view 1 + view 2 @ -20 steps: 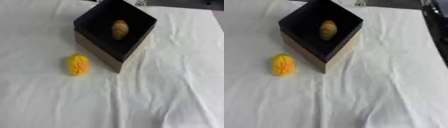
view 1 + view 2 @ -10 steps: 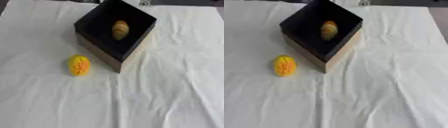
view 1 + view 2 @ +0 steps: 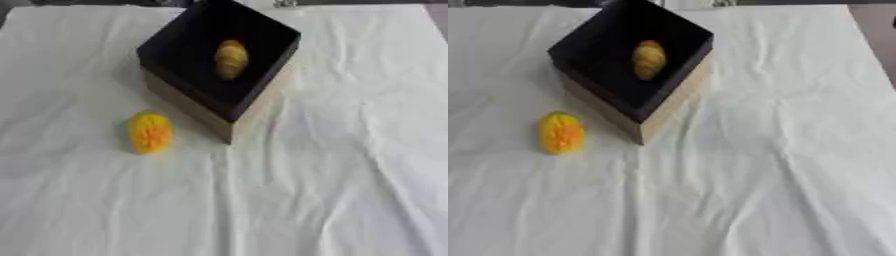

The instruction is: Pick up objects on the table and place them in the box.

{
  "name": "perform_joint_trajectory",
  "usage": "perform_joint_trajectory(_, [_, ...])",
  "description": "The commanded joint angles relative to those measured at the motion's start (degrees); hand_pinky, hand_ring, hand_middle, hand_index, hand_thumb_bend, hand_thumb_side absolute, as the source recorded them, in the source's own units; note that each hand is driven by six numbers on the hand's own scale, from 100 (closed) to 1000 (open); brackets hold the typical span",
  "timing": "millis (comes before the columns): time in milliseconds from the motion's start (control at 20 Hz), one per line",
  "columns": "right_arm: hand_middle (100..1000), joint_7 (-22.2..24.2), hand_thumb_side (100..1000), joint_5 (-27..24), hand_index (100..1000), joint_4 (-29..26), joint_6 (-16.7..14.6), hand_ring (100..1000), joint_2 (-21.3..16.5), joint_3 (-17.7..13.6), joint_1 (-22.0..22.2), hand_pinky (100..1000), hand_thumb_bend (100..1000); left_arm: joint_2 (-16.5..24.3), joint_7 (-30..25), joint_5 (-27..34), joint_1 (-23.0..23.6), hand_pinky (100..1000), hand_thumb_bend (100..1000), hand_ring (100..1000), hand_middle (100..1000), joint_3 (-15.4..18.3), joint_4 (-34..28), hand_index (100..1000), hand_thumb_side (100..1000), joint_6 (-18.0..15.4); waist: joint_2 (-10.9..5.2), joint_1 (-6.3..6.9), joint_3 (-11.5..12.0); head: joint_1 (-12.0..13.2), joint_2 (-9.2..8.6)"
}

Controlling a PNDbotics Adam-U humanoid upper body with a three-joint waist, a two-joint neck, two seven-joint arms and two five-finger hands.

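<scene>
Ridged yellow-orange object beside box

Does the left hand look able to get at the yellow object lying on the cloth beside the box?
Probably yes. The yellow object lies alone on the white cloth, left of the box and apart from it, with nothing over it. Neither hand is in view, so reach itself is a guess.

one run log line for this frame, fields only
in box: brownish-yellow item | box: open, black inside | on cloth: ridged yellow object, left of box, apart from it | hands: none in view
</scene>
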Motion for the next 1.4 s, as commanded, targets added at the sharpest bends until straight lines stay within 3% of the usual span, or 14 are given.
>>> perform_joint_trajectory(50, [658, -1.9, 100, 2.2, 867, -0.9, -0.6, 867, -0.5, -0.9, 0.4, 897, 100, 3.4, -6.6, -1.7, -2.4, 904, 522, 873, 820, -2.1, 0.9, 922, 437, -3.1, -1.63, 0.13, -0.1, 0.4, 0.19])
perform_joint_trajectory(450, [651, -1.6, 100, 3.0, 863, -0.9, 0.8, 866, 0.0, 0.1, 0.3, 901, 100, 1.9, -14.5, -1.6, -4.9, 927, 586, 895, 836, -6.1, 2.8, 929, 379, -6.8, -1.76, 0.37, -0.3, 0.4, 0.35])
perform_joint_trajectory(1400, [641, 0.8, 100, 1.8, 856, -0.9, 2.3, 863, 0.8, 1.0, 0.2, 906, 100, -3.0, -19.3, -4.5, -8.6, 937, 609, 920, 871, -11.6, 6.2, 930, 374, -5.9, -1.9, 0.67, -0.8, -0.2, 0.08])
